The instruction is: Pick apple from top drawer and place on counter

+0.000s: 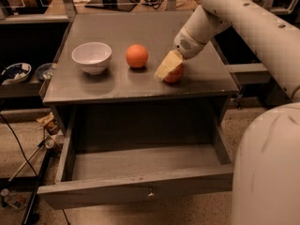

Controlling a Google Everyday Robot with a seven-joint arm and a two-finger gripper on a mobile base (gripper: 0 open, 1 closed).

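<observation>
The apple (177,74) rests on the counter (140,27) near its front right, reddish and partly hidden by my gripper (168,68). My gripper reaches down from the upper right, and its tan fingers (164,67) are open against the apple at counter level. The top drawer (136,193) is pulled wide open below the counter. Its inside shows nothing in it, and the small metal knob (150,191) sits in the middle of the front panel.
A white bowl (92,56) and a plain orange fruit (137,56) stand on the counter to the left of the apple. My white arm (243,22) crosses the upper right and the robot's body (272,172) fills the lower right. Cables and clutter lie on the floor at left.
</observation>
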